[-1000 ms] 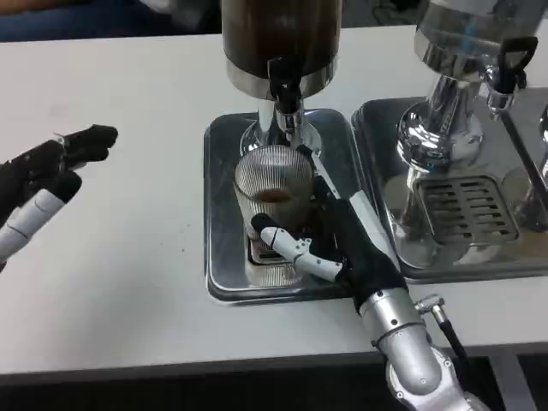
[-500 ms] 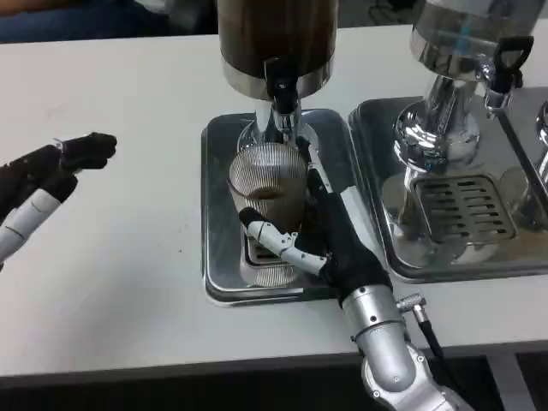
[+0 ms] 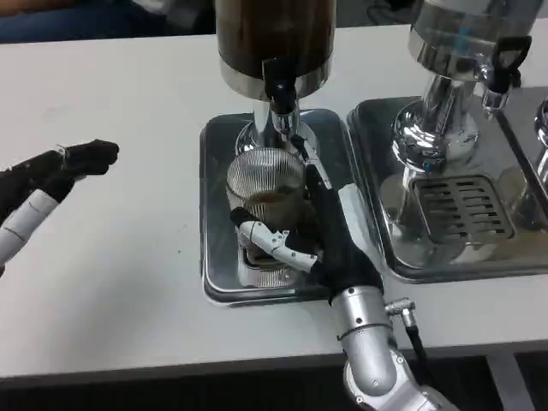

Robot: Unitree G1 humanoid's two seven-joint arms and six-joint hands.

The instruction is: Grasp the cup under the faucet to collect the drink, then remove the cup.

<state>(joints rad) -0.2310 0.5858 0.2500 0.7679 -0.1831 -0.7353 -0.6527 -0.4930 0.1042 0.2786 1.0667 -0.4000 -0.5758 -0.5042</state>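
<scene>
Your left hand (image 3: 47, 184) hung over the bare white worktop (image 3: 128, 257) at the far left, well apart from the trays, holding nothing; its dark fingers (image 3: 94, 157) pointed right and lay close together, so you could not tell whether it was open or closed. Toward the middle, the steel drip tray (image 3: 214, 214) sat under the dark drink dispenser (image 3: 274, 43), whose black-handled faucet (image 3: 278, 86) hung above the ribbed clear cup (image 3: 265, 193). The cup stood upright on that tray, directly below the faucet, with a shallow layer of brown drink in it. Your right hand (image 3: 312, 231) was closing around the cup: one white finger (image 3: 270, 240) wrapped across its front low down, and the black fingers ran up its right side. The silver right forearm (image 3: 368, 351) came in from the bottom edge, just right of the tray's front corner. Further right, a second tray (image 3: 385, 257) with a slotted grate (image 3: 462, 205) carried a shiny clear dispenser (image 3: 454, 51) with its own black-handled tap (image 3: 501, 68)
</scene>
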